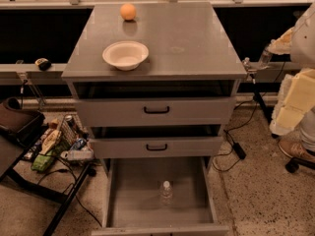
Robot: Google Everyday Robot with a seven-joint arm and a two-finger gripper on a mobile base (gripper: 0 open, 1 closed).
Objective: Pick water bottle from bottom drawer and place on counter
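Observation:
The water bottle, clear with a white cap, stands upright on the grey floor of the open bottom drawer, near its middle. The counter is the glossy grey cabinet top above it. My arm comes in from the right edge with pale yellow padding. My gripper is beside the counter's right front corner, well above the top. It is far above and to the right of the water bottle and touches nothing of it.
A white bowl and an orange ball sit on the counter's left half. Two shut drawers with black handles are above the open one. Cables lie on the floor at right, and a folding stand and clutter at left.

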